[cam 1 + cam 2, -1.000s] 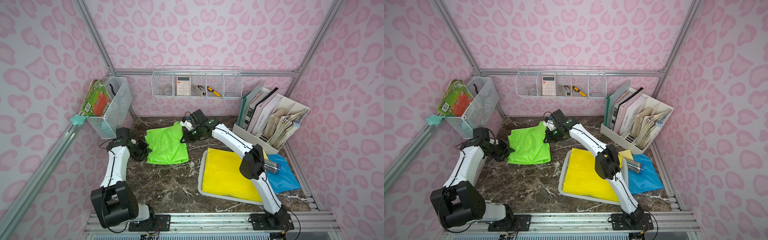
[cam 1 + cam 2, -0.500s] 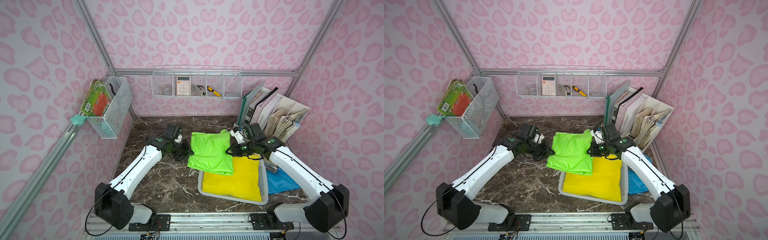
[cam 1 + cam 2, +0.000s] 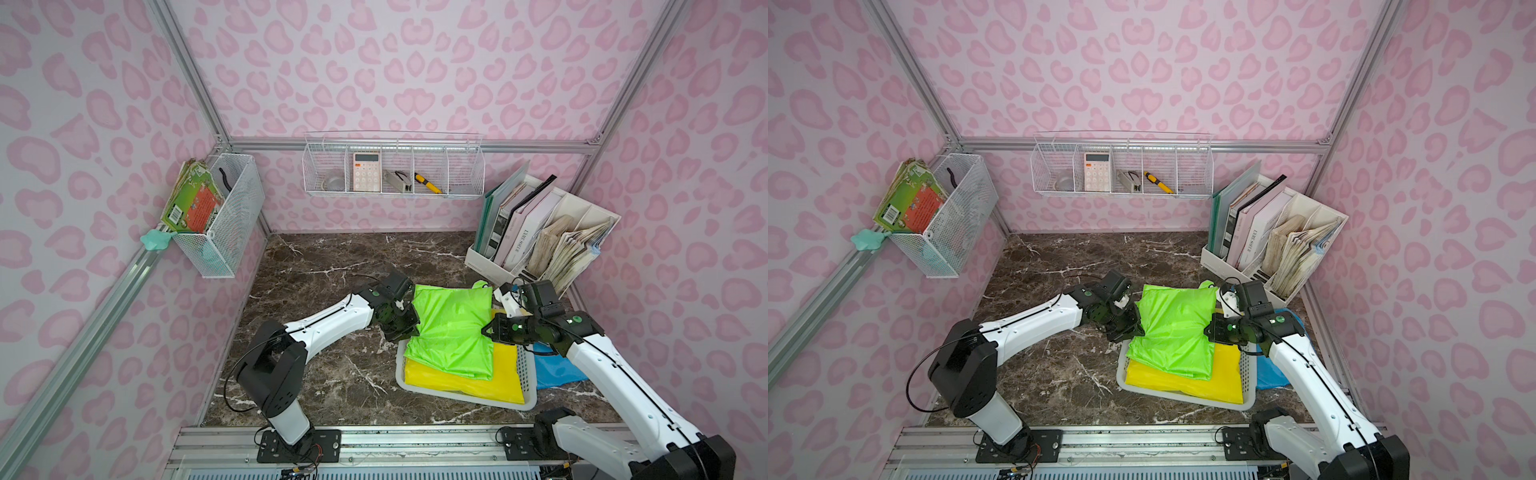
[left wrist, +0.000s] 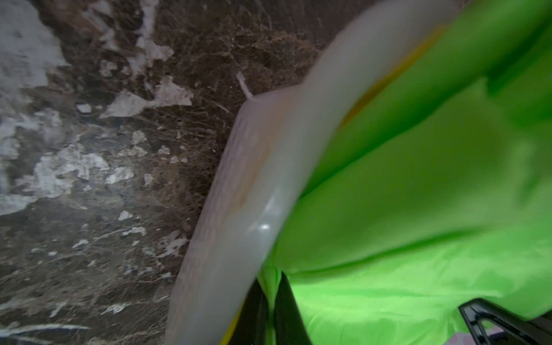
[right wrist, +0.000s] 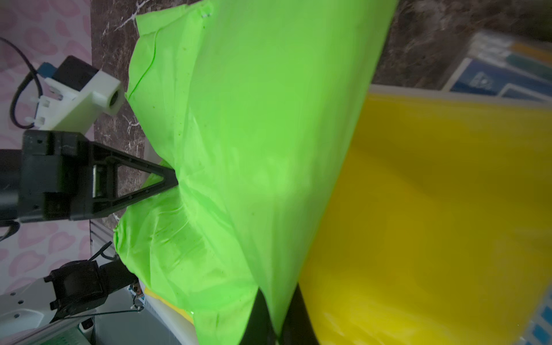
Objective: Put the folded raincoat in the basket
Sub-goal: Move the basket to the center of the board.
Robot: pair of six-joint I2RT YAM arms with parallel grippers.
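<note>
Here, the left end effector [image 3: 413,330] is clamped narrow on one edge of the green folded raincoat [image 3: 453,332], and the right end effector [image 3: 489,330] is pinched shut on the opposite edge. The raincoat is held stretched above the basket [image 3: 528,397], partly draped on the yellow raincoat [image 3: 500,380] lying inside, with its far end carried past the rim over the tabletop [image 3: 332,266]. If released here, that end could be left outside; the fold could be undone by unequal lowering.
</note>
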